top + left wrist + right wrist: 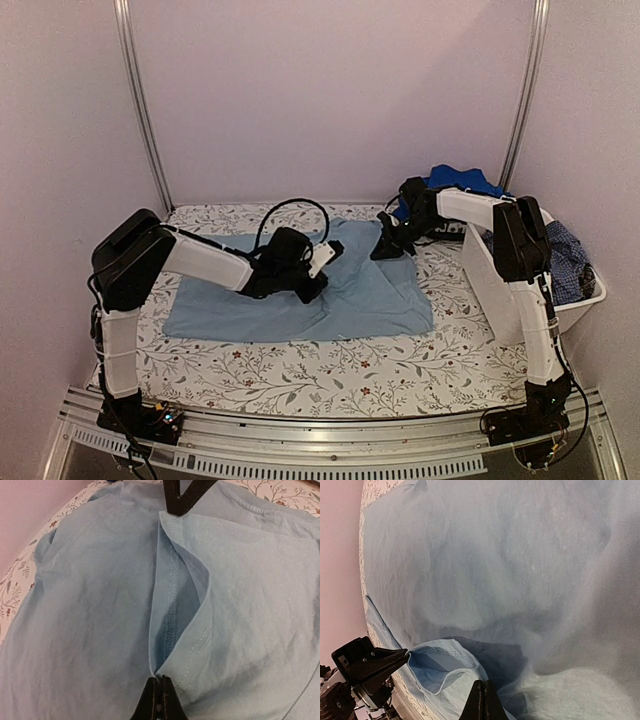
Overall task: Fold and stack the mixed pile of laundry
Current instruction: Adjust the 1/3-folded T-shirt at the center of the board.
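Note:
A large pale blue garment point(300, 295) lies spread on the patterned table cover. My left gripper point(328, 254) is over its middle, shut on a pinched fold of hem point(161, 690). My right gripper point(384, 249) is a short way to the right on the same hem, shut on the pale blue cloth point(482, 692). Between the two grippers the hem point(445, 655) is lifted into a loose loop, with its stitched seam point(172, 580) showing. Each wrist view shows the other gripper's dark fingertips at the far end of that loop. A royal blue garment point(462, 180) and a dark blue check garment point(566, 262) sit at the tub.
A white plastic tub point(482, 272) stands at the right edge of the table, right beside the right arm. The leaf-and-flower table cover point(330, 370) shows in front of the garment. Pale walls and two metal rails point(145, 120) close the back.

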`<state>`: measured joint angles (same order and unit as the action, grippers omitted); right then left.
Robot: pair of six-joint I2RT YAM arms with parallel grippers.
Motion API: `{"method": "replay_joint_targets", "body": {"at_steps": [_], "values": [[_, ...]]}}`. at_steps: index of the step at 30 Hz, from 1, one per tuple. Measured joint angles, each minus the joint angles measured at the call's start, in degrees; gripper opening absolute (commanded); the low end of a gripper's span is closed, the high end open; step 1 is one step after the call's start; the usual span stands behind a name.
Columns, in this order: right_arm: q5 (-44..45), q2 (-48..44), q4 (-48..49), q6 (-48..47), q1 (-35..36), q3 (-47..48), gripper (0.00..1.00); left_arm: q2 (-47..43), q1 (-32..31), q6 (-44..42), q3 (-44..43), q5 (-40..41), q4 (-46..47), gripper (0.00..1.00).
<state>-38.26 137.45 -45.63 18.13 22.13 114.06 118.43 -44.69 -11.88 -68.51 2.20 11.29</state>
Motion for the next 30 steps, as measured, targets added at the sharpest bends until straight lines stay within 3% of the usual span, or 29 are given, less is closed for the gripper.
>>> {"method": "replay_joint_targets", "body": {"at_steps": [16, 21, 22, 23, 25, 27, 30], "values": [[0.72, 0.0, 1.57, 0.94, 0.02, 3.63, 0.0, 0.33, 0.63, 2.36, -0.61, 1.49, -0.26, 0.0], [1.46, 0.11, 1.68, 1.09, 0.02, 3.76, 0.0, 1.18, 0.68, 3.17, -1.79, 2.45, -1.25, 0.14], [1.57, 0.13, 1.66, 1.07, 0.02, 3.76, 0.02, 1.42, 0.72, 3.5, -2.08, 2.67, -1.64, 0.21], [1.62, 0.2, 1.64, 1.07, 0.02, 3.76, 0.17, 1.6, 0.76, 3.63, -2.34, 2.82, -2.19, 0.26], [1.79, 0.31, 1.2, 1.03, 0.04, 3.76, 0.36, 1.68, 1.03, 4.83, -2.71, 2.91, -3.61, 0.36], [2.47, 0.33, 0.26, 0.52, 0.02, 3.76, 0.44, 1.14, 1.77, 6.69, -2.71, 2.34, -5.16, 0.44], [4.17, -0.02, -0.26, -0.07, -0.46, 3.21, 0.52, -2.51, 4.83, 11.23, -1.44, -0.68, -9.38, 0.47]]}}
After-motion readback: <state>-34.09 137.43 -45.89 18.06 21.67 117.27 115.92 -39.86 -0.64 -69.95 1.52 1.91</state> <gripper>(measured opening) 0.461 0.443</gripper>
